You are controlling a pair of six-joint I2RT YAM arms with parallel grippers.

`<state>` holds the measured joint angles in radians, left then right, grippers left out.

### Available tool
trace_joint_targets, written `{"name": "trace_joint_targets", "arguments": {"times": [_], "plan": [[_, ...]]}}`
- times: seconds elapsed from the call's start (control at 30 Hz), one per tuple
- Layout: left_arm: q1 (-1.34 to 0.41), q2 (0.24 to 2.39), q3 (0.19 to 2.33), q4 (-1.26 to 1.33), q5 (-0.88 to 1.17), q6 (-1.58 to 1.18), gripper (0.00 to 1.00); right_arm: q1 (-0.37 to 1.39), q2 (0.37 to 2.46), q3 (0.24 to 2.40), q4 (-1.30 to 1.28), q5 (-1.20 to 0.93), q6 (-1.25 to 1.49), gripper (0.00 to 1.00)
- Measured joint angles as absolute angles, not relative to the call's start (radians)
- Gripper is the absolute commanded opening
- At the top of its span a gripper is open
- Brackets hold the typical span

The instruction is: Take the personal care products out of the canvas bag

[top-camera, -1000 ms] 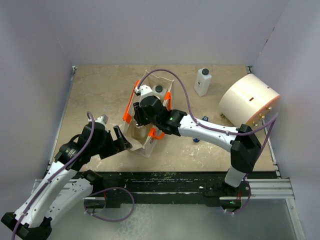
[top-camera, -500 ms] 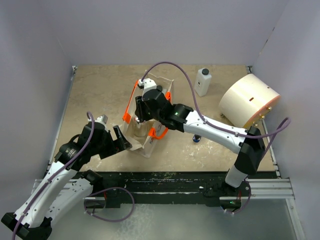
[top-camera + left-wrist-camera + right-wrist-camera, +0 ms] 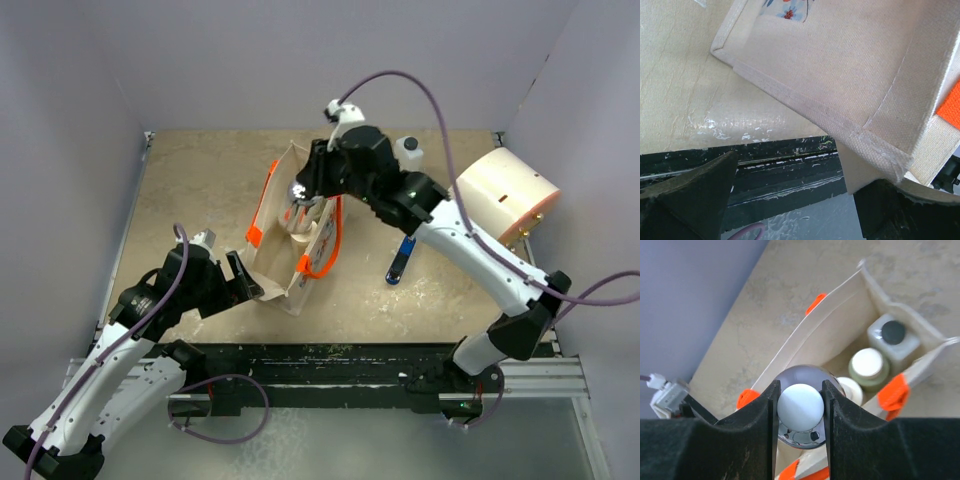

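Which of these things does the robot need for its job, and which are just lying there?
For the job: canvas bag, silver-capped bottle held by the right gripper, three bottles inside the bag, white bottle standing on the table.
Just lying about: blue stick, big cream cylinder.

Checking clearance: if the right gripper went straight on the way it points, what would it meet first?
The right gripper, jaws shut on the silver-capped bottle, points mostly sideways across the open canvas bag. Its load would likely meet the bag's far side wall first, though depth is hard to judge.
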<state>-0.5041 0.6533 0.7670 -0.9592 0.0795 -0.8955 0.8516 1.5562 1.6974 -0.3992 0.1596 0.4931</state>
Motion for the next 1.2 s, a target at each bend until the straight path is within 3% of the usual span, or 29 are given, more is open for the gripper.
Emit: {"name": "trace_joint_targets", "arguments": {"times": [0.37,0.6,0.83,1.2], "plan": [[-0.493,0.654,0.767,-0.959,0.090,-0.894,0.93,0.556,1.355,1.783,-0.503,0.112,0.467,0.00],[-0.490,0.654,0.767,-0.959,0.094,-0.893,0.93,0.460,1.290,1.633,-0.439,0.123,0.451,0.00],[-0.486,0.654,0.767,-0.959,0.098,-0.885,0.93,0.439,1.430,1.380,-0.298,0.177,0.393,0.00],[-0.478,0.656,0.767,-0.957,0.107,-0.871,0.93,0.374,1.660,1.338,-0.008,0.208,0.256,0.00]]}}
